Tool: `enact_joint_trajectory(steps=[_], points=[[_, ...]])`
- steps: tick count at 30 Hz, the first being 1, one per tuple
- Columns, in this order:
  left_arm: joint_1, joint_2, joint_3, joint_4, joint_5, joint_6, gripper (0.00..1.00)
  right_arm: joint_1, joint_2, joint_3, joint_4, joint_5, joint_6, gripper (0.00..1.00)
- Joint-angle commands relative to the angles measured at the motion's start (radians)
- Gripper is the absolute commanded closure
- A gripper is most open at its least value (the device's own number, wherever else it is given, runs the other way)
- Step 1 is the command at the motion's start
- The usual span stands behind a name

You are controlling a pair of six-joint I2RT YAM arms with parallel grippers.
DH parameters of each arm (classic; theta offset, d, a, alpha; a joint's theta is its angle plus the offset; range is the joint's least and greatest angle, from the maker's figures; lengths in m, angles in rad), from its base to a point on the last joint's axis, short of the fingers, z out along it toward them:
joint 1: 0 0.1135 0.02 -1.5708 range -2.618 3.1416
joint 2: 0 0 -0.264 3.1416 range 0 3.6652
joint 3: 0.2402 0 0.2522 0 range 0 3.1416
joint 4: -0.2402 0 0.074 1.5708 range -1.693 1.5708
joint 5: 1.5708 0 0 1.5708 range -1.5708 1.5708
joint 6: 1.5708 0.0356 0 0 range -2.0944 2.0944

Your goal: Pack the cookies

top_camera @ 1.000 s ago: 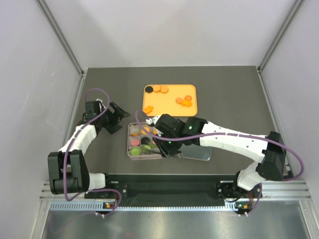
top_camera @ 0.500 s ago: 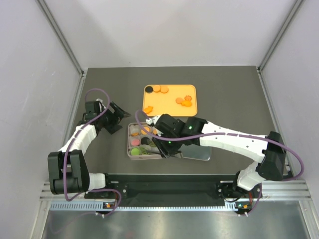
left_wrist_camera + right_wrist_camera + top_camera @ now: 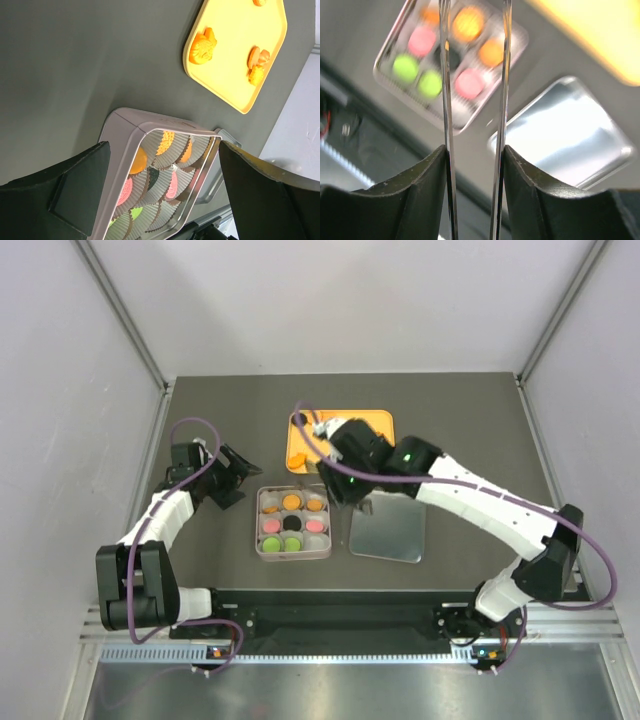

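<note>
Tin (image 3: 262,546) of cookies (image 3: 291,523) sits nearest, its paper cups mostly filled | lid (image 3: 388,532) lies flat right of it, beneath right gripper (image 3: 352,502), jaws partly parted, metal tongs between | left gripper (image 3: 232,472) left of tin, spread wide, empty | orange tray (image 3: 383,420) farthest, behind right gripper.

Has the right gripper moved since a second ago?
Yes. The right gripper has pulled back from over the square tin toward the orange tray, away from the arm bases.
</note>
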Motion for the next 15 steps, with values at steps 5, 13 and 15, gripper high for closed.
enact_joint_trajectory(steps=[5,13,15], points=[[0.008,0.005,0.002,0.048,0.016,0.004,0.06,-0.237,0.088,0.171,0.078,0.093,-0.104,0.54],[0.008,-0.004,0.019,0.031,0.024,0.010,0.06,-0.357,0.350,0.308,0.175,0.139,-0.122,0.55],[0.009,-0.003,0.019,0.033,0.025,0.009,0.06,-0.377,0.408,0.339,0.198,0.123,-0.129,0.55]])
